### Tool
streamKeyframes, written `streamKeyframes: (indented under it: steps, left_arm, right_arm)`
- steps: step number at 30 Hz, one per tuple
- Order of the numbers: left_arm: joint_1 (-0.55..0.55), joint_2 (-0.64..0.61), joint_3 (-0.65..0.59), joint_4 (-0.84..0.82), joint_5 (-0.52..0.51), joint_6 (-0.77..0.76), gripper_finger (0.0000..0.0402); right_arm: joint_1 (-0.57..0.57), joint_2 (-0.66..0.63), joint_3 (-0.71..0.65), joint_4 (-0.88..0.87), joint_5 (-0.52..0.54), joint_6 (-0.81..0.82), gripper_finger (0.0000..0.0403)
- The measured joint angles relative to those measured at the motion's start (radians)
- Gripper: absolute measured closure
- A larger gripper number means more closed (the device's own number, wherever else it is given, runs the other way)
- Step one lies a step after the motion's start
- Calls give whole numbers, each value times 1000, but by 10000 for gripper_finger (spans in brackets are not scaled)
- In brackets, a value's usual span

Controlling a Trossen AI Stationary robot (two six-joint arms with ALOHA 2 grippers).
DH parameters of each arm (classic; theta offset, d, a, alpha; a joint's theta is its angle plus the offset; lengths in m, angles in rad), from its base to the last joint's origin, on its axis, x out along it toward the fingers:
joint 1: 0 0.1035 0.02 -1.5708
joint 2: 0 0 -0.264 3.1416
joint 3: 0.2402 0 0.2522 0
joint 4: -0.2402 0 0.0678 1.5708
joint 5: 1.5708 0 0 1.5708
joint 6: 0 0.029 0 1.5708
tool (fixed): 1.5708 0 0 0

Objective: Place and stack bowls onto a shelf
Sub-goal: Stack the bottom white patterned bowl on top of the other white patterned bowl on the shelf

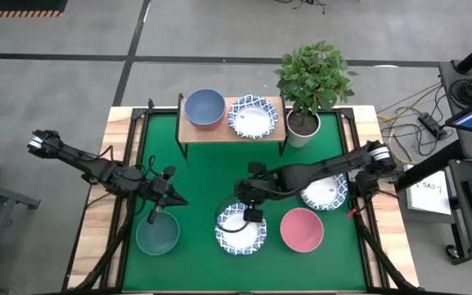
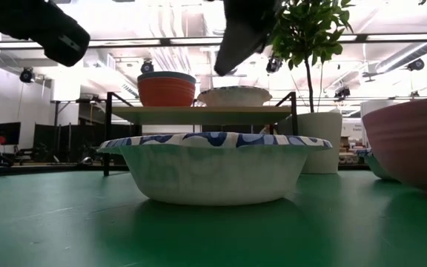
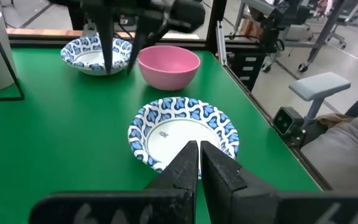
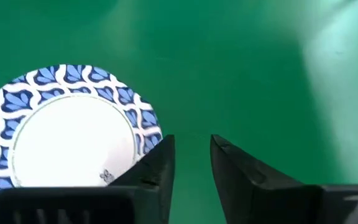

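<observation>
We hover the right tool [image 1: 252, 215], fingers parted and empty, over the patterned bowl [image 1: 240, 229] mid-worktop; it looks light, thin-walled and stiff, so pinch its rim gently.

Both your arms reach toward mid-table.
Left gripper [image 3: 199, 163] pinched closed; right gripper [image 4: 191, 163] parted, pointing down, empty.

Seven bowls in all: three white with blue patterned rims [image 1: 253, 117] [image 1: 241, 229] [image 1: 325, 193], one blue [image 1: 204, 107], one red [image 2: 166, 90] beneath it, one pink [image 1: 301, 229] and one dark teal [image 1: 156, 235]. One shelf [image 1: 224, 131] and one potted plant [image 1: 311, 82] stand on the green surface [image 1: 211, 176]. Two robot arms [image 1: 97, 168] [image 1: 318, 174] reach over it.
</observation>
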Motion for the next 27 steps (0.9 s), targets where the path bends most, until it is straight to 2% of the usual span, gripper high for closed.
streamKeyframes:
  steps: [8, 12, 21, 27]
  left_arm:
    - [-2, 7, 0, 4, 0, -3, 402]
    - [-2, 9, 0, 4, 0, -3, 402]
    - [-2, 11, 0, 3, 0, 4, 402]
    - [-2, 20, 0, 3, 0, 4, 402]
  right_arm:
    - [-25, 119, 68, -1, -64, -57, 224]
    - [-25, 178, 69, -1, -86, -74, 204]
    - [-31, 280, 69, -1, -167, -74, 218]
    - [-31, 292, 68, 2, -168, -74, 262]
